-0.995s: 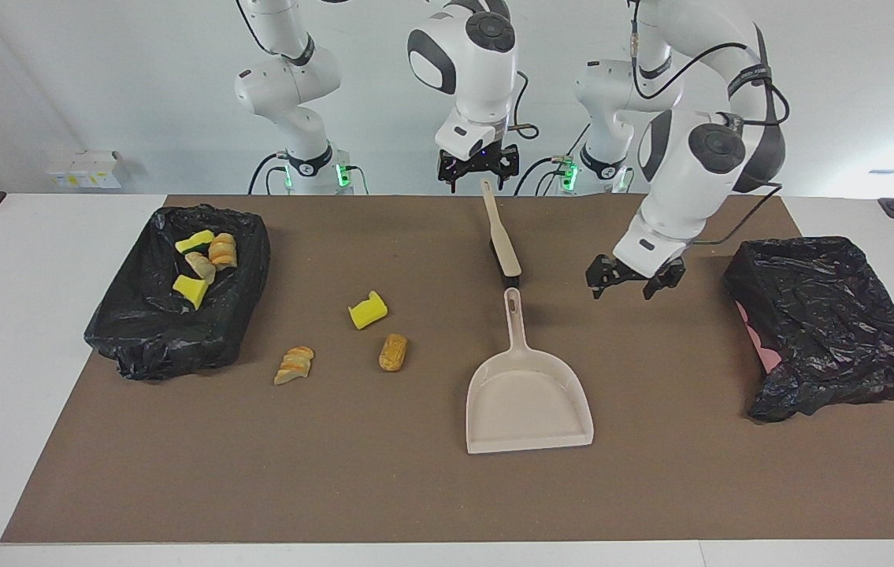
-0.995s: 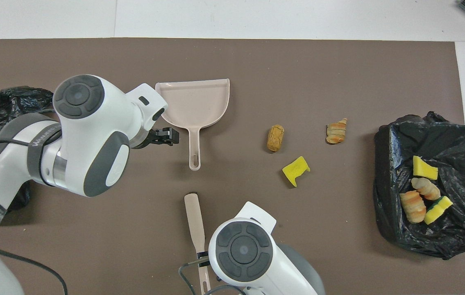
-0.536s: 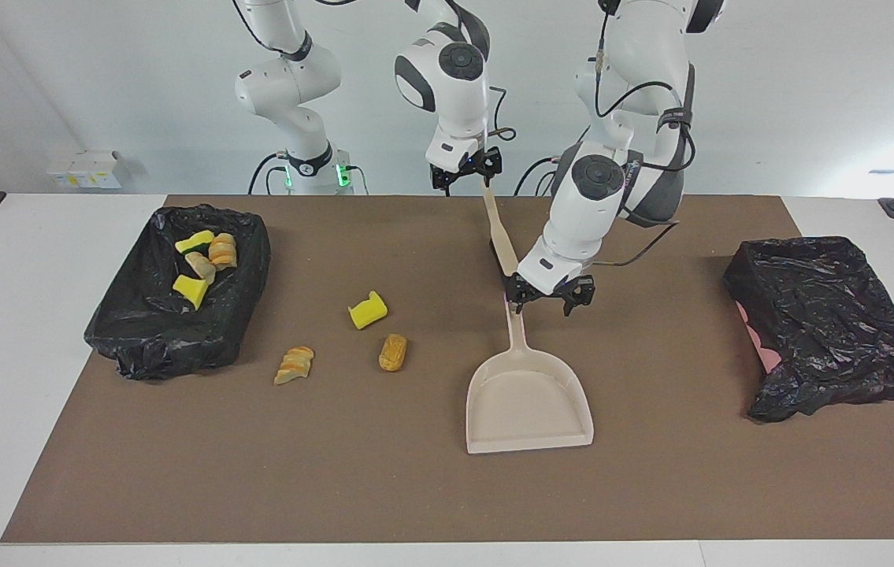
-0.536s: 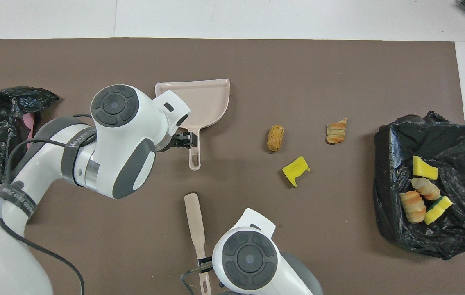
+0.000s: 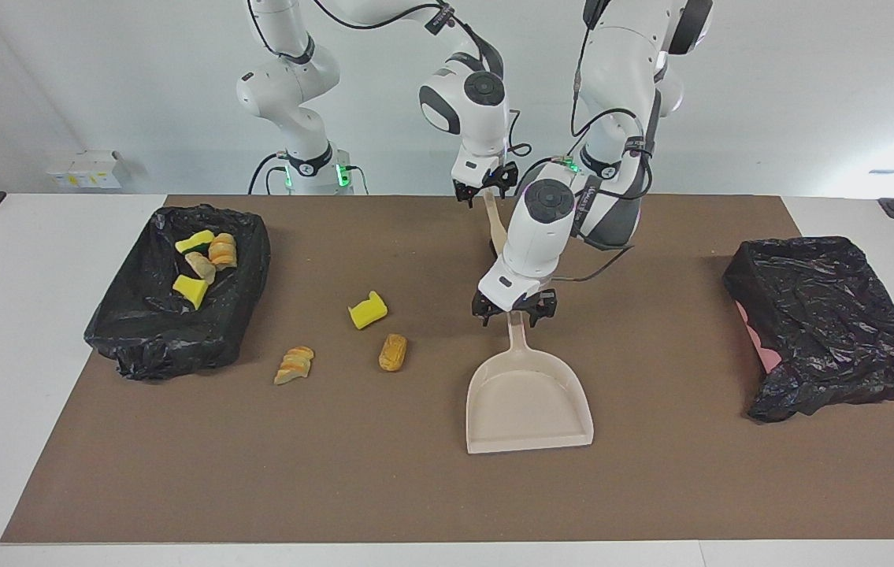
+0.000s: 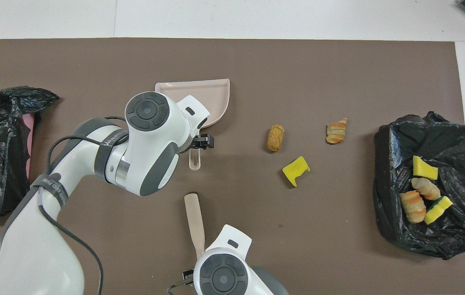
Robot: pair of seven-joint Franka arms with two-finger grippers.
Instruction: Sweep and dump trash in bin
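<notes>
Four pieces of trash [image 5: 202, 264] lie in the black-lined bin [image 5: 147, 331] at the right arm's end of the table. Three more lie on the brown mat [image 5: 257, 472] between this bin and the dustpan [image 5: 529, 402]: one yellow sponge chunk [image 5: 368, 309] and two bread-like pieces [image 5: 294, 365].

My right gripper [image 5: 483, 189] hangs over the end of the brush [image 5: 496, 228] handle that is nearest to the robots, its fingers spread and not pinching. My left gripper [image 5: 515, 307] is low over the dustpan's handle. Its fingers are spread, one on each side of the handle, and do not press it yet. A second black bag [image 5: 825, 315] lies at the left arm's end, well apart from everything.

I judge that the step in hand is to take both tools. To do it well, I should centre each handle between the fingers before closing and go low enough to grip the handle fully. The flat dustpan may slide or turn on the mat if one finger touches first. I should also hold the pan's lip flat against the mat afterwards, so the light pieces go in and not under.
</notes>
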